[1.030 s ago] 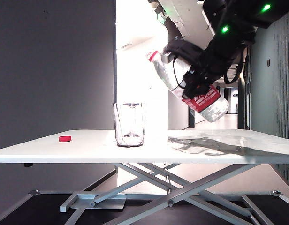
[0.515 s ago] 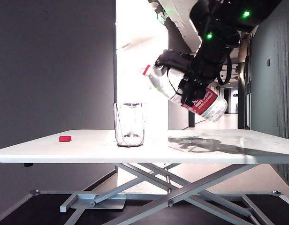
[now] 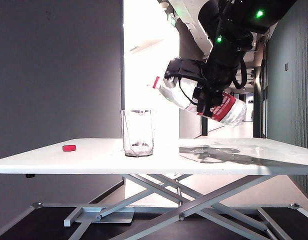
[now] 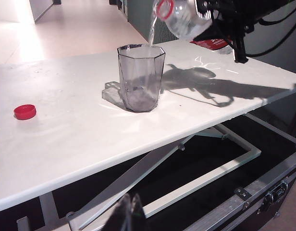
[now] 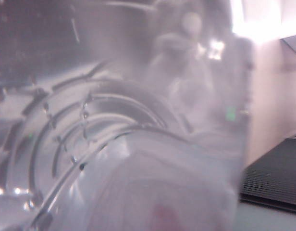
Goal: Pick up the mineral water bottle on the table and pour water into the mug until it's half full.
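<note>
Exterior view: white table (image 3: 94, 162), bright corridor (image 3: 144, 60) behind.

I was working in an institutional building, likely a lab or office block: a long bright corridor (image 3: 144, 60) ran behind the white bench (image 3: 94, 155), with dark grey walls (image 3: 54, 70) and a ribbed panel (image 3: 294, 90).

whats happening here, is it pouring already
Yes. The right claw is shut on the bottle, tipped toward the mug on the table. The left wrist view shows a thin stream of water falling from the bottle mouth into the mug, which holds very little so far. The red cap lies apart from the mug, further left on the table. The left claw is at about table-top height, seemingly shut, holding nothing.
</note>
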Action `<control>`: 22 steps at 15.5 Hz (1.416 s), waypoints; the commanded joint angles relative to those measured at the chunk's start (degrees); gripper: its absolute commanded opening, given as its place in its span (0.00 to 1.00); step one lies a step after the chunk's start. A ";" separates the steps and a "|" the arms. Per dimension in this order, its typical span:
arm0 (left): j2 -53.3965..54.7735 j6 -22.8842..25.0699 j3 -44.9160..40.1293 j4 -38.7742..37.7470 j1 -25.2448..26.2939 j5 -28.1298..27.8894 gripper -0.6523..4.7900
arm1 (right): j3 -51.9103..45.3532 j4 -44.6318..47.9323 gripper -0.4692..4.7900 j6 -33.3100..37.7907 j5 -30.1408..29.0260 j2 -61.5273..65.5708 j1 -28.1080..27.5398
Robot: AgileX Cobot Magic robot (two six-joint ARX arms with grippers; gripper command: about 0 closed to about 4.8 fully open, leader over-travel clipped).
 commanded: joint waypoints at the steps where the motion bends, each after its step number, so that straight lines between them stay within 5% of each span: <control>1: 0.04 0.00 0.11 0.26 -0.07 0.24 0.11 | 0.83 2.51 0.08 -2.95 2.21 -0.72 0.22; 12: 0.04 -0.02 0.11 -0.15 -0.07 0.26 0.11 | 1.46 2.49 0.08 -13.22 10.56 -0.72 0.22; 22: 0.04 0.00 0.11 -1.33 -0.07 0.24 0.11 | 4.11 2.78 0.08 -20.76 11.39 -0.61 1.22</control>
